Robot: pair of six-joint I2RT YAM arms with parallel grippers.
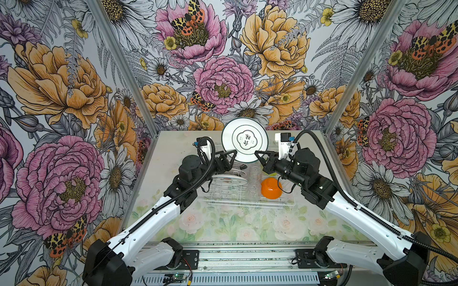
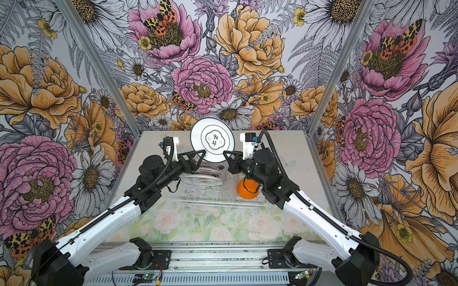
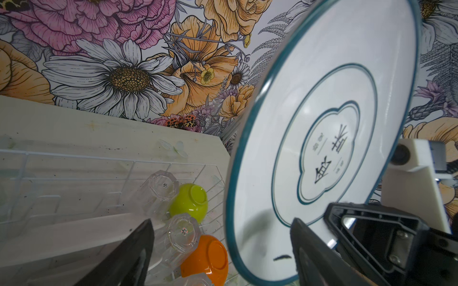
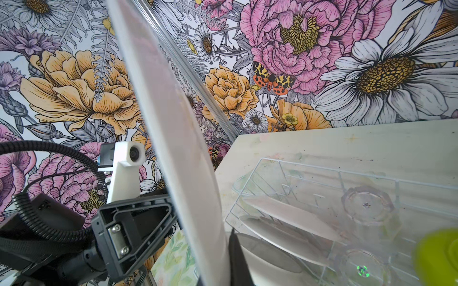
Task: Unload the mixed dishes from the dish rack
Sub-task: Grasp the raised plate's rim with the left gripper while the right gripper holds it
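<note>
The right fingers (image 4: 237,262) clamp the upright plate (image 1: 244,140) by its right edge above the dish rack (image 1: 272,205), while the open left fingers (image 3: 128,257) straddle its left edge.

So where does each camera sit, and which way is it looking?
Both top views: high at the front, looking down at the table and back wall; left arm and right arm show.
Left wrist: rides the left arm, faces the plate's printed side; left end effector frames it.
Right wrist: rides the right arm, sees the plate edge-on; right end effector shows.
Shared: both wrist views catch the dish rack.
</note>
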